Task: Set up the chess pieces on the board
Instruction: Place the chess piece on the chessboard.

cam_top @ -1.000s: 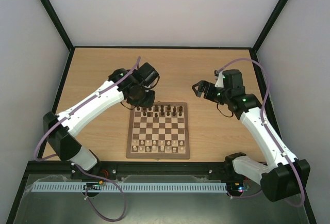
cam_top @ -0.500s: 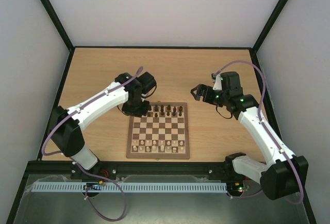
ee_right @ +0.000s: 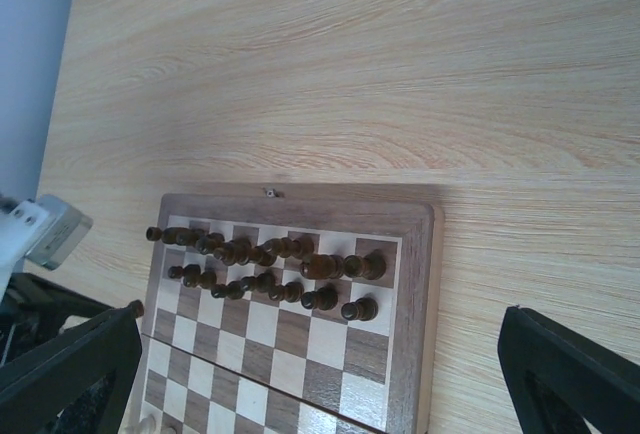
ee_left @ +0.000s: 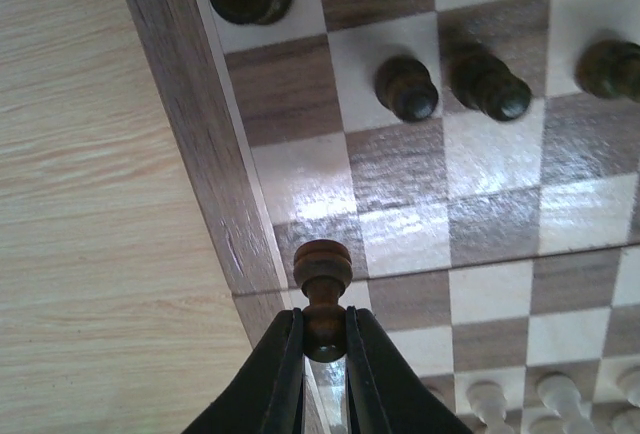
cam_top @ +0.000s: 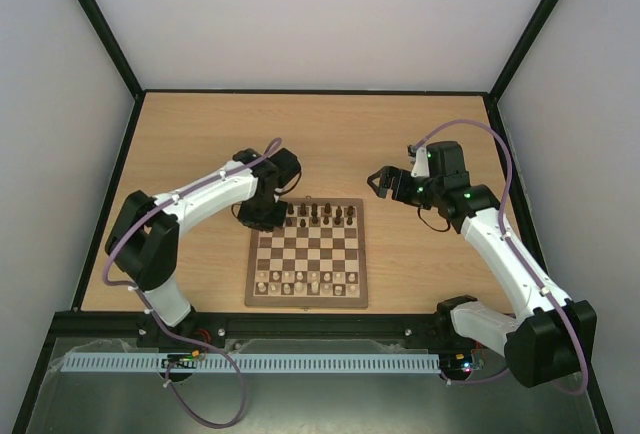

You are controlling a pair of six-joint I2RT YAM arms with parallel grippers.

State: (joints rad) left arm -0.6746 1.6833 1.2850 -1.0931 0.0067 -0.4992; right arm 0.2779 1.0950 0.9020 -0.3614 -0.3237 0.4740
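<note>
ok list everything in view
chessboard: one, dark brown and cream squares, table centre
dark chess pieces: about fifteen, dark brown, board's far two rows
dark pawn: one, dark brown, held over the board's left edge
pale chess pieces: too small to count, cream, board's near two rows
table: one, light wood, under everything
perforated strip: one, white, near edge
left end effector: one, black, shut on the dark pawn
right end effector: one, black, open, over the table right of the board

Left claw (ee_left: 323,332) nearer the board (ee_left: 188,104)
</note>
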